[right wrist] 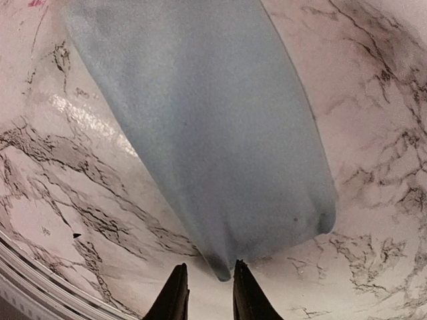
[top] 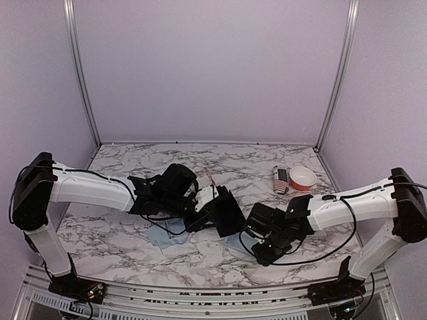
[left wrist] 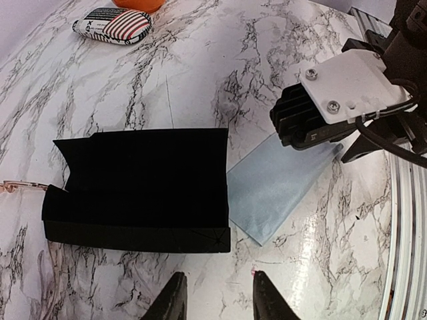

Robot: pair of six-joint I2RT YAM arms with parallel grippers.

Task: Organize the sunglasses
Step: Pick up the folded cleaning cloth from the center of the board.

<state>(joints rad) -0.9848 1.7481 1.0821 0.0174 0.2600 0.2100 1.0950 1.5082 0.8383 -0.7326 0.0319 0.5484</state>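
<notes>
Barely begun, it seems: sunglasses [left wrist: 20,186] lie beside the open case [left wrist: 140,187]; left jaws part open, right jaws narrow at the cloth [right wrist: 213,133], both empty.

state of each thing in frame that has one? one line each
black case, open, flap up
stars-and-stripes case, closed
blue cloth, spread flat beside the black case
left gripper, open, empty
right gripper, narrowly open, cloth corner between its tips
wire-framed sunglasses, mostly out of frame, cannot tell
</notes>
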